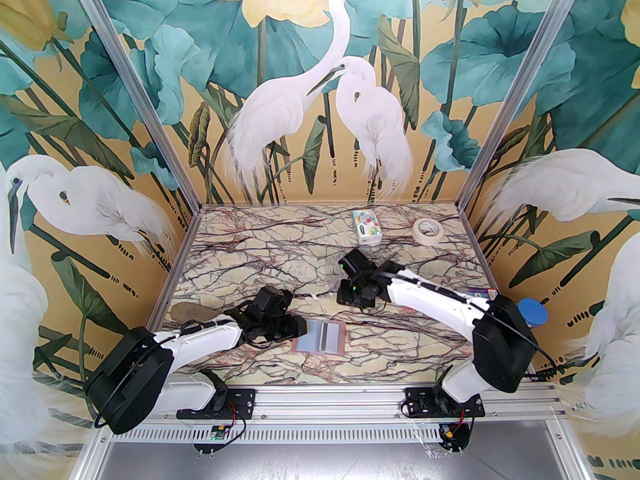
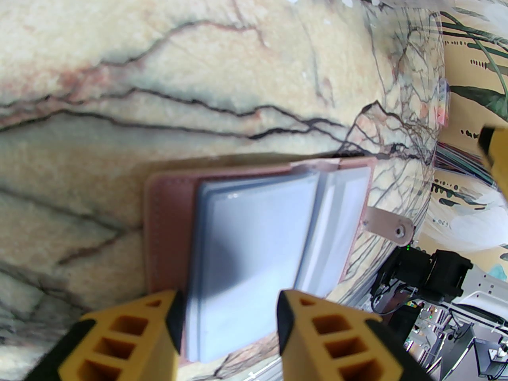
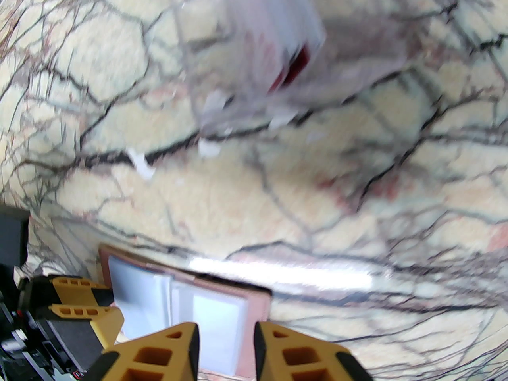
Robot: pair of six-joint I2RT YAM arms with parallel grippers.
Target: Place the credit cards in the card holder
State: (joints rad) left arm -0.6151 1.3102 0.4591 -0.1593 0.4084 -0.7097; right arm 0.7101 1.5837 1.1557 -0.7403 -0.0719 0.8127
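Dusty-pink folding leather-like card holder (image 1: pixel 320 337), open on surface (image 1: pixel 250 248); left end effector (image 2: pixel 228 298) apart, astride its clear sleeves (image 2: pixel 254 220). Pale and red plastic credit cards (image 3: pixel 285 42) beyond it: right end effector (image 3: pixel 225 330), apart, empty, should pinch one edgewise.

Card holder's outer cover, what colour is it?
The card holder is dusty pink, seen best from the left wrist view.

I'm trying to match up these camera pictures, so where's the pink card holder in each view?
Top external: the card holder lies open at near centre, beside the left pincer.
Left wrist: lower centre, reaching down between that pincer's yellow fingers.
Right wrist: bottom left.
Shared landmark: the left pincer at the holder's edge.
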